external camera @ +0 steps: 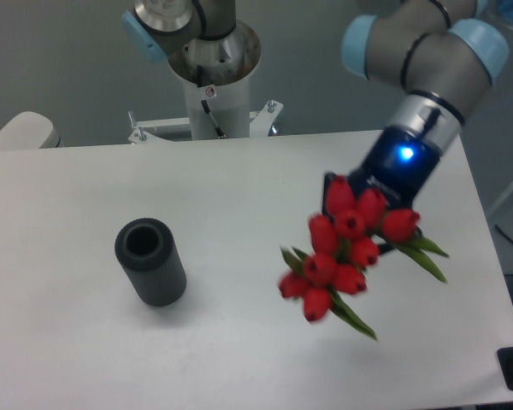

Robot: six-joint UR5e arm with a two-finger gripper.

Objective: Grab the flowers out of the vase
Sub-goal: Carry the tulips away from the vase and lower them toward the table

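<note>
The flowers [342, 248], a bunch of red tulip buds with green leaves, hang in the air over the right part of the white table, slightly blurred. My gripper [369, 198] holds them from behind; its fingers are hidden by the buds. The vase [150, 260], a short dark ribbed cylinder with an empty round mouth, stands upright on the table at the left, well apart from the flowers.
The arm's white base column [212, 85] stands at the table's back edge. The table's right edge [487, 256] runs close to the flowers. A pale rounded object [21, 132] sits at the far left.
</note>
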